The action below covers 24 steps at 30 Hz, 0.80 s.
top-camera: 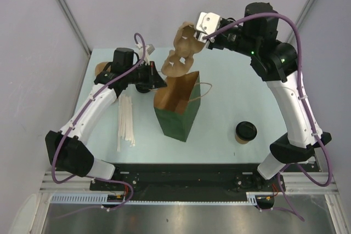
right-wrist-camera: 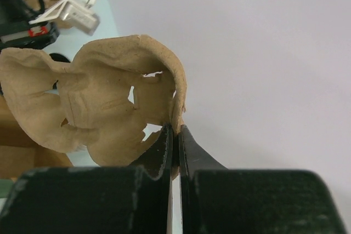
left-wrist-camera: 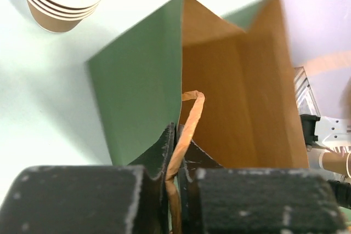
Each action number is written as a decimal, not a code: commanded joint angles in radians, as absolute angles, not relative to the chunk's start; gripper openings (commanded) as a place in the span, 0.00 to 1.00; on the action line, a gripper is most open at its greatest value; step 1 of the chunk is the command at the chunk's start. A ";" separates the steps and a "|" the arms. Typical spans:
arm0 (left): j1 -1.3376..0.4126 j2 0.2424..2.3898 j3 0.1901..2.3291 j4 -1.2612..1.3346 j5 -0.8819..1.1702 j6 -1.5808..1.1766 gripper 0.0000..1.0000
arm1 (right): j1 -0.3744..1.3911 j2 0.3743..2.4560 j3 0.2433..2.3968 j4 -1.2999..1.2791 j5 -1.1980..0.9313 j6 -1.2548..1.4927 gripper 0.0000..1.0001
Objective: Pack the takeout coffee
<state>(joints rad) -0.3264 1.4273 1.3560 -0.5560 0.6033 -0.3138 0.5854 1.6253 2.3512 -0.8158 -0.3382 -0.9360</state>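
Observation:
The takeout coffee [top-camera: 245,132], a small tan cup with a black lid, stands on the table at the right, apart from both grippers. The green paper bag [top-camera: 180,108] stands open mid-table, brown inside [left-wrist-camera: 241,91]. My left gripper [top-camera: 159,84] is shut on the bag's paper handle [left-wrist-camera: 186,130] at its left rim. My right gripper [top-camera: 204,35] is shut on the rim of a tan pulp cup carrier [top-camera: 184,50] and holds it in the air above the bag's mouth; the carrier fills much of the left half of the right wrist view [right-wrist-camera: 98,102].
More tan pulp cup carriers lie at the back left, partly behind the left arm [top-camera: 101,69]. Several white straws [top-camera: 126,121] lie left of the bag. The bag's other handle [top-camera: 205,92] sticks out to the right.

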 commanded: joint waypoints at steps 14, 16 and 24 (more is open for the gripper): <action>-0.422 1.301 1.293 -0.355 0.416 -0.454 0.00 | 0.747 1.644 2.300 -1.089 -0.112 -0.908 0.00; -0.446 1.292 1.286 -0.345 0.388 -0.448 0.00 | 0.773 1.647 2.284 -1.085 -0.059 -0.914 0.00; -0.486 1.272 1.250 -0.304 0.287 -0.474 0.00 | 0.853 1.651 2.174 -1.051 0.103 -0.899 0.00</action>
<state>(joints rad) -0.4744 1.3029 1.2648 -0.3653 0.3573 -0.4301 0.8192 1.6501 2.2108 -1.0805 -0.0223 -0.9241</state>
